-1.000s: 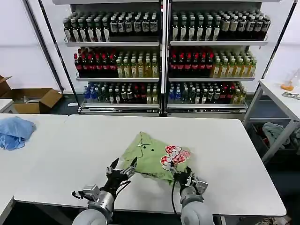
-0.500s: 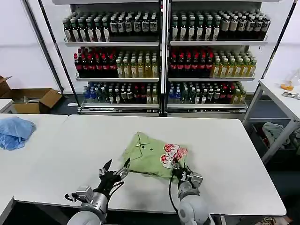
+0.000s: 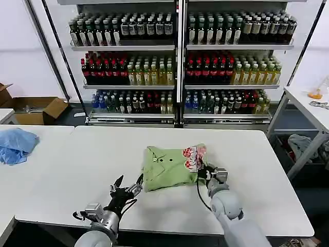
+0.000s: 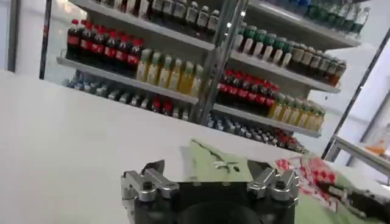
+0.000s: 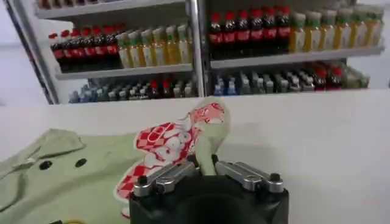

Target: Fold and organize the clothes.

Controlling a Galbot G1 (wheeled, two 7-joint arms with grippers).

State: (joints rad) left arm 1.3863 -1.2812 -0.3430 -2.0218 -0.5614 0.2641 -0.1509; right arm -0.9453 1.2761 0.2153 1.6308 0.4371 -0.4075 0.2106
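Note:
The light green polo shirt [image 3: 169,167] lies bunched near the middle of the white table [image 3: 67,170], collar and buttons toward the left. Its red-and-white print [image 3: 194,156] stands lifted at the right edge. My right gripper [image 3: 204,173] is shut on a fold of shirt fabric just under that print; in the right wrist view the gripper [image 5: 204,160] pinches a green strip below the print [image 5: 167,146]. My left gripper [image 3: 129,182] is open, just off the shirt's near-left corner and apart from it. From the left wrist, the left gripper [image 4: 212,171] faces the shirt [image 4: 213,159].
A light blue cloth [image 3: 15,145] lies on the neighbouring table at far left. Shelves of bottles [image 3: 177,67] stand behind the table. A cardboard box [image 3: 38,109] sits on the floor at left, and a side table [image 3: 308,110] stands at right.
My right gripper has moved away from me and rightward with the shirt's edge, lifting the printed part and drawing the shirt into a narrower shape. My left gripper barely moved.

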